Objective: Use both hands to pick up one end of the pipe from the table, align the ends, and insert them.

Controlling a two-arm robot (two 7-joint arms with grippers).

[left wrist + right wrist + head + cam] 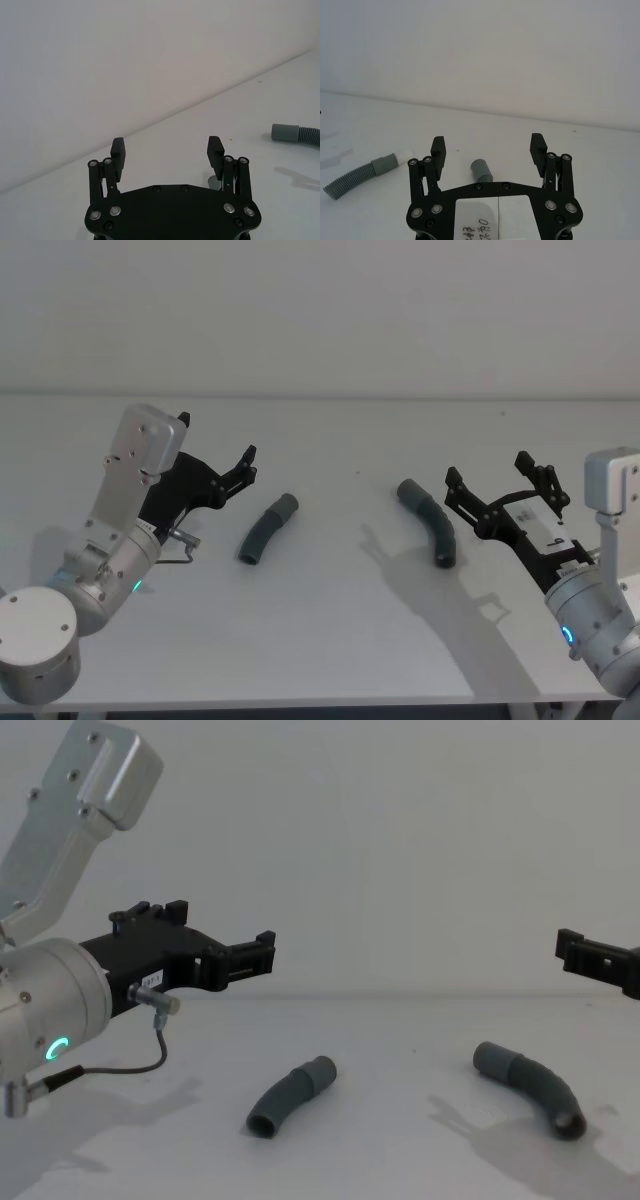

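left hand (166,147) released | right hand (489,145) released | left pipe (268,528), right pipe (428,520) apart on table (330,640)

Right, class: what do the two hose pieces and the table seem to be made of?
Left hose piece and right hose piece: probably flexible plastic or rubber, matte dark grey, ribbed bodies. Table: smooth matte white, perhaps laminate; no grain shows.

You have bright, even, diffuse light on the white table (330,660). Soft grey shadows of the left gripper (217,436) and right gripper (487,466) lie across it.
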